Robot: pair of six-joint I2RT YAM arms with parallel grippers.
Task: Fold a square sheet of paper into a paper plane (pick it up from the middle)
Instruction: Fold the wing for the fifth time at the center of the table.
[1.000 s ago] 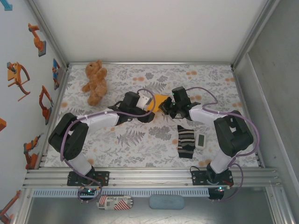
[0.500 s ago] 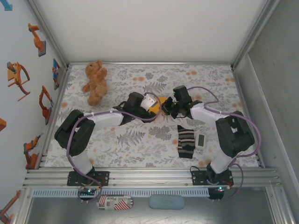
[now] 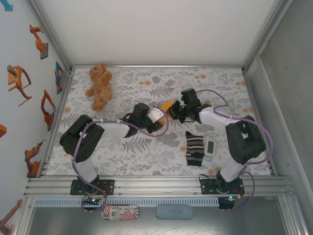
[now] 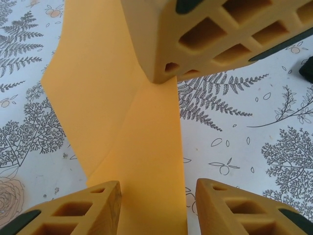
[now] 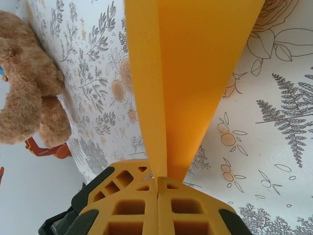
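Observation:
The square sheet of paper (image 3: pixel 167 105) is orange-yellow, folded narrow along a centre crease, and held up off the flowered table mid-way between the arms. My right gripper (image 3: pixel 175 110) is shut on one end of it; its fingertips (image 5: pixel 157 178) pinch the crease, and the paper (image 5: pixel 195 58) fans away from them. My left gripper (image 3: pixel 159 115) faces it from the left. Its jaws (image 4: pixel 157 188) stand open astride the folded strip (image 4: pixel 146 147), with a gap showing beside the right finger (image 4: pixel 230 205). The right gripper's fingers (image 4: pixel 205 39) hold the paper's far end.
A brown teddy bear (image 3: pixel 99 85) lies at the back left, also seen in the right wrist view (image 5: pixel 29 83). A striped black-and-white sock (image 3: pixel 194 148) and a small white device (image 3: pixel 210 147) lie near the right arm. Enclosure walls ring the table.
The left arm has swung right and turned its wrist toward the paper, and its jaws have narrowed around the strip. The right gripper has kept its hold almost in place.

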